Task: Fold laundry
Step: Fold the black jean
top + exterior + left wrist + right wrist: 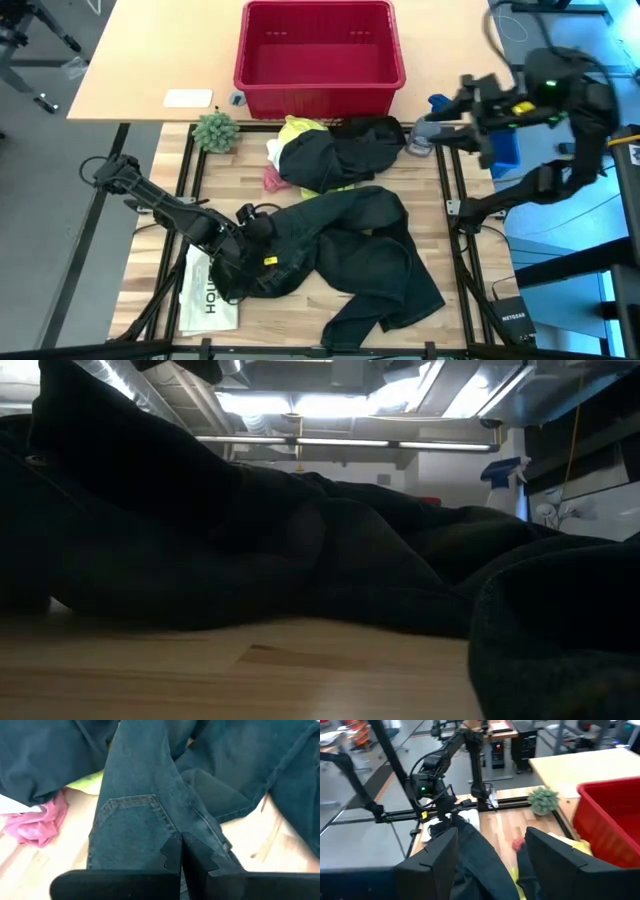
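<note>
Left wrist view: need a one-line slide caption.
Left gripper shut on the dark trousers near a back pocket, with the pink cloth lying beside them on the wooden table.

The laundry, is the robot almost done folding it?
No. Nothing looks folded. The left gripper is shut on the dark trousers, which lie crumpled. The yellow T-shirt and pink cloth are still heaped. The right gripper hangs open.

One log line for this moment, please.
left pincer: shut on trousers | right pincer: open, raised at table's right edge | folding: not done
</note>
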Robot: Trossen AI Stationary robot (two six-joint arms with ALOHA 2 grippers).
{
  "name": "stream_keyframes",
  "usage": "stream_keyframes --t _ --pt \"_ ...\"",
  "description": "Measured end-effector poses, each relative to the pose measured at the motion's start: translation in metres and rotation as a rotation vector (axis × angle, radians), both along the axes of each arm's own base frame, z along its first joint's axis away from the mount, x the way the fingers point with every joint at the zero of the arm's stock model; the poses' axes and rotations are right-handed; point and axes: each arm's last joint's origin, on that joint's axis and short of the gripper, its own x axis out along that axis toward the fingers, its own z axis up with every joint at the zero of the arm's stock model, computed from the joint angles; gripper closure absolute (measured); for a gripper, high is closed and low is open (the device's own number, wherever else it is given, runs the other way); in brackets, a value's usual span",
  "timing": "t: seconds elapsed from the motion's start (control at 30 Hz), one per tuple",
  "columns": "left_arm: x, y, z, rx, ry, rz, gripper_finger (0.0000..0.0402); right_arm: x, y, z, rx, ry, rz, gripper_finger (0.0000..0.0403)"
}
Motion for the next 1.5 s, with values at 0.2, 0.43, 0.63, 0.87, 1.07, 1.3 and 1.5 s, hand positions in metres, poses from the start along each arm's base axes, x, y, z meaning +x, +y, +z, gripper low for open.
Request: stream_keyframes --t 0.2,0.43,0.63,0.87,1.07,1.3,1.5 --pt "0.001 0.002 0.0 -0.002 -0.001 0.01 0.0401 -0.026 0.006 -0.012 0.014 0.018 -0.078 0.0181" --pt "0.001 0.002 0.0 -0.021 -0.01 0.03 0.0401 -0.029 0.006 -0.051 0.059 0.053 -0.121 0.0181" --pt "0.001 0.002 0.0 -0.023 -0.011 0.033 0.0401 -0.017 0.003 -0.097 0.115 0.01 -0.123 0.0181" --pt "0.001 0.002 0.0 -0.036 -0.016 0.047 0.0401 -0.001 -0.001 -0.161 0.208 0.033 -0.135 0.0181" --pt "0.002 -0.005 0.001 -0.073 -0.013 -0.046 0.0402 0.02 -0.006 -0.213 0.311 0.052 -0.105 0.0181" --pt "0.008 -0.024 -0.009 -0.063 0.055 -0.298 0.0347 0.03 -0.009 -0.235 0.327 0.028 -0.096 0.0181" --pt "0.021 -0.03 -0.033 -0.148 0.127 -0.357 0.0246 0.031 -0.009 -0.235 0.318 0.02 -0.097 0.0181"
